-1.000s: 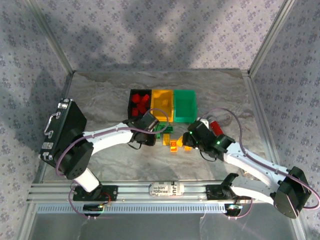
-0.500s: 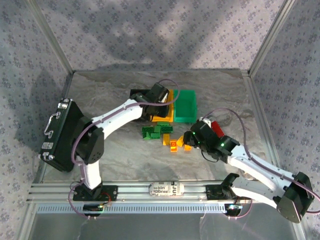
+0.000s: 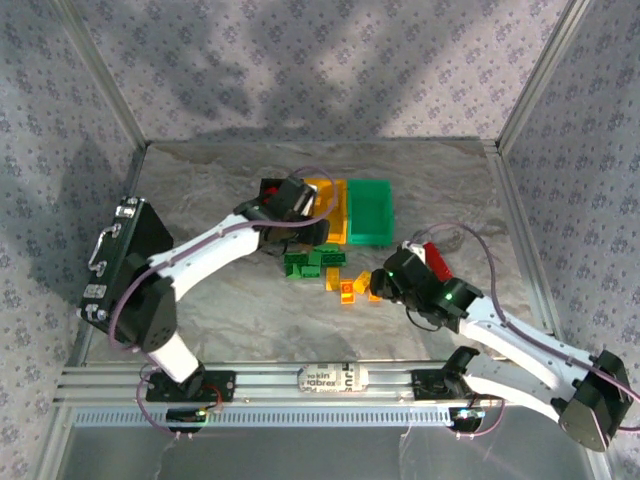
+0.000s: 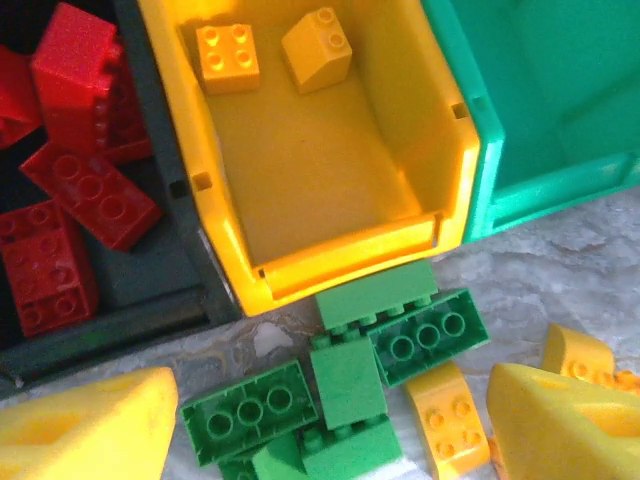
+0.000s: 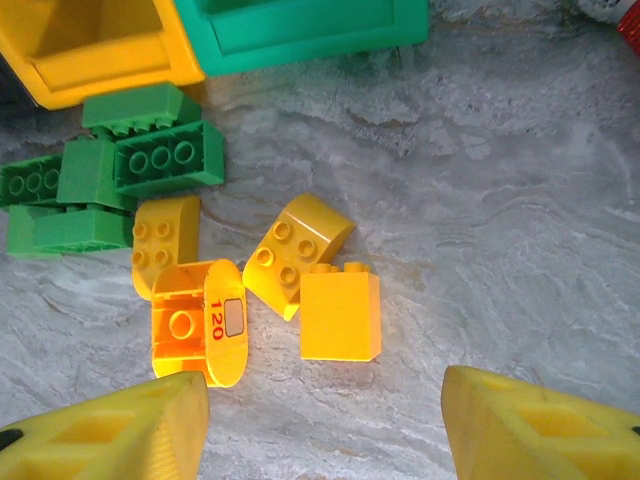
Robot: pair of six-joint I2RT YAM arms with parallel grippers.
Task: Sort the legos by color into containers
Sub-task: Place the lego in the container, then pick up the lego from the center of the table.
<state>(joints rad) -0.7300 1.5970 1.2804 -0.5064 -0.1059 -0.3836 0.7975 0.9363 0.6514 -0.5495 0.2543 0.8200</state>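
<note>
Marbled table (image 3: 260, 320) carries yellow legos (image 5: 340, 316) just ahead of right end effector (image 5: 320, 420), open & empty, so it is nearer; left end effector (image 4: 330, 425), also open, hangs over green legos (image 4: 425, 335) by yellow-orange bin (image 4: 300, 170).

This looks like a robot lab. A left arm (image 3: 215, 245) and right arm (image 3: 510, 330) sit on a metal rail (image 3: 250, 380) by a gray table (image 3: 200, 180), inside cloth walls (image 3: 300, 60) on metal poles (image 3: 98, 70).
</note>
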